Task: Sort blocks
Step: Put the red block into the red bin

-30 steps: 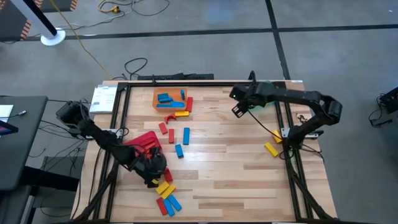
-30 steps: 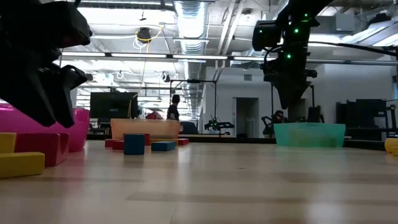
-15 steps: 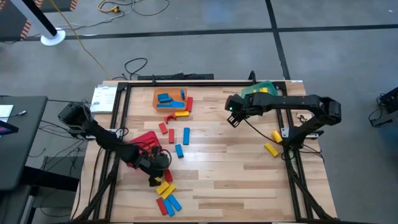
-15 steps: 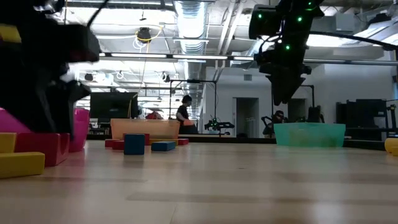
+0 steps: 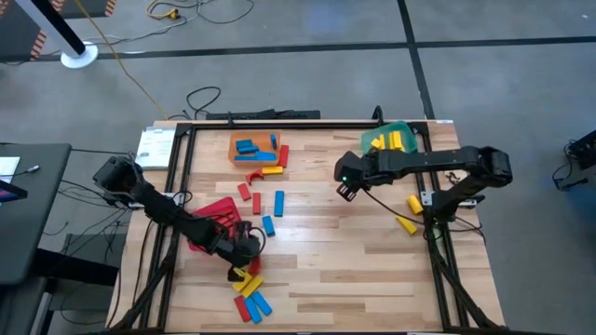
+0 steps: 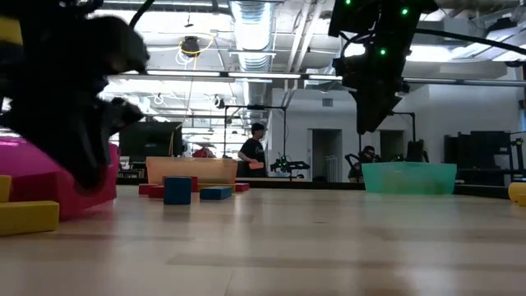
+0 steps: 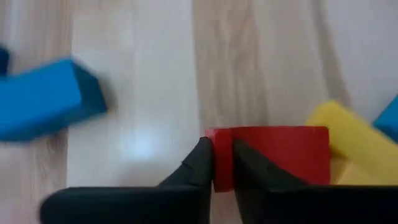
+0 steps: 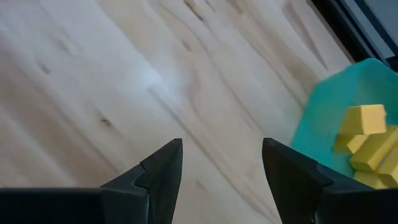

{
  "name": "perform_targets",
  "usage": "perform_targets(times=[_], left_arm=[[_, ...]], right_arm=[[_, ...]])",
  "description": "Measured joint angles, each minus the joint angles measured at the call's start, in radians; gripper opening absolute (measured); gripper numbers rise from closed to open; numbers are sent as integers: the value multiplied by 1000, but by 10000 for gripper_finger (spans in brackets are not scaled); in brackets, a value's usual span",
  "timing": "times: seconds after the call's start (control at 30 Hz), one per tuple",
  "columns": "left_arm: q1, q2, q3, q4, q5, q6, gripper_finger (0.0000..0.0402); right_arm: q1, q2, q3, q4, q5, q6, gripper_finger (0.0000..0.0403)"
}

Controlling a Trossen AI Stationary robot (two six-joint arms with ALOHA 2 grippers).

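Pale wooden desk (image 5: 354,251) with a black frame stands on a grey floor; behind it, in the low view, a person (image 6: 253,150) walks in a bright workshop. On the desk are three bins: an orange bin (image 5: 235,154) with blue blocks (image 5: 248,147), a green bin (image 5: 404,128) with yellow blocks (image 5: 387,141), and a red bin (image 5: 216,210) by the left arm. More blocks, small flat bars in red, blue and yellow, lie loose in the middle (image 5: 268,207) and in a pile (image 5: 250,296) at the near edge. The left pincer (image 7: 222,168) is closed on a red block (image 7: 280,152) above that pile. The right pincer (image 8: 221,163) hangs with fingers apart over bare wood, near the green bin. No writing can be read.
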Motion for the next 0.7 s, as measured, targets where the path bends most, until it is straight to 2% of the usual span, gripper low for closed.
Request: perform_targets(times=[0.03, 0.43, 0.7], left_arm=[[3, 0, 9, -4, -1, 19, 23], [52, 1, 178, -189, -24, 170, 27], [55, 0, 347, -378, -139, 260, 27]], right_arm=[[10, 0, 0, 4, 0, 4, 232], [171, 0, 0, 155, 0, 5, 232], [326, 0, 0, 410, -8, -74, 232]])
